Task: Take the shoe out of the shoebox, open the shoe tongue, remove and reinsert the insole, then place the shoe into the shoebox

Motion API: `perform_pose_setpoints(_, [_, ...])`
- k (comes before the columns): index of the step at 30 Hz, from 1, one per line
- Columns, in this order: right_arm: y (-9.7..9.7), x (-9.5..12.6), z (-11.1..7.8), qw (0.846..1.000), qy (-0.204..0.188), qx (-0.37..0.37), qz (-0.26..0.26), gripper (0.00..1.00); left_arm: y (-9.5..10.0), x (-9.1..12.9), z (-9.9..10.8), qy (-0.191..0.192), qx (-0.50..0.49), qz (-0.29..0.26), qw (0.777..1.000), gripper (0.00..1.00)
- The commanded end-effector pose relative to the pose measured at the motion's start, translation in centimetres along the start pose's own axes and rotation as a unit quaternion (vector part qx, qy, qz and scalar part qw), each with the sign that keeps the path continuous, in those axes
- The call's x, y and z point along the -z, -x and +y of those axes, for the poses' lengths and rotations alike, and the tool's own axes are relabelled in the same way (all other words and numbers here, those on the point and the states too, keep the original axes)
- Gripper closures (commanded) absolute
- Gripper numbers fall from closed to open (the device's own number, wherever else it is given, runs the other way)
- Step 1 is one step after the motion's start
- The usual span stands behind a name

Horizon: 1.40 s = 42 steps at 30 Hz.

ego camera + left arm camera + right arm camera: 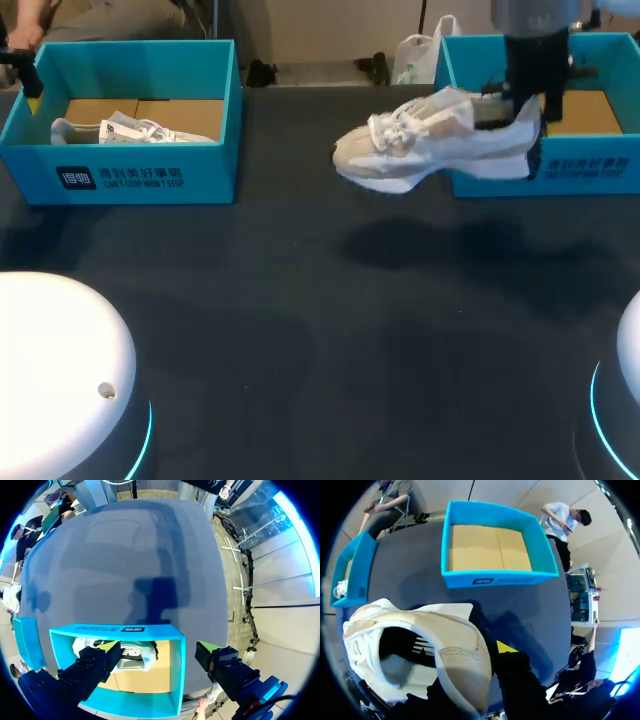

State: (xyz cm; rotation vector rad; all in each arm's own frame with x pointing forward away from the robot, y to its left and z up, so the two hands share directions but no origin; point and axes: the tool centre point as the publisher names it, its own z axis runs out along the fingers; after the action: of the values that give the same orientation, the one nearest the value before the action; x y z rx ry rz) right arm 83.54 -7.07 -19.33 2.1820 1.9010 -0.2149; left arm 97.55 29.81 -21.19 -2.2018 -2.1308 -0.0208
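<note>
Your right end effector (pixel 527 108) pinches the shoe (pixel 430 150) by its heel, aloft above the worktop (pixel 330 330), just in front of its empty shoebox (pixel 590 172). Removal looks done; tongue, insole and return seem left, though the shoe's inside is dim.

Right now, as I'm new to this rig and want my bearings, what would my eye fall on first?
The white shoe hangs in the air, gripped at the heel by the right gripper, in front of the empty right shoebox. Over on the left side, a second shoe lies in the left shoebox, with the left gripper open above it.
</note>
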Motion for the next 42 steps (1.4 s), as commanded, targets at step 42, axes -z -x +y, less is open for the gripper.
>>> perform_pose_setpoints(42, [-11.8,-5.9,-13.1,0.999,-0.028,0.015,-0.008,1.0,0.0,0.0,-0.1,0.001,0.0,0.001,1.0,0.0])
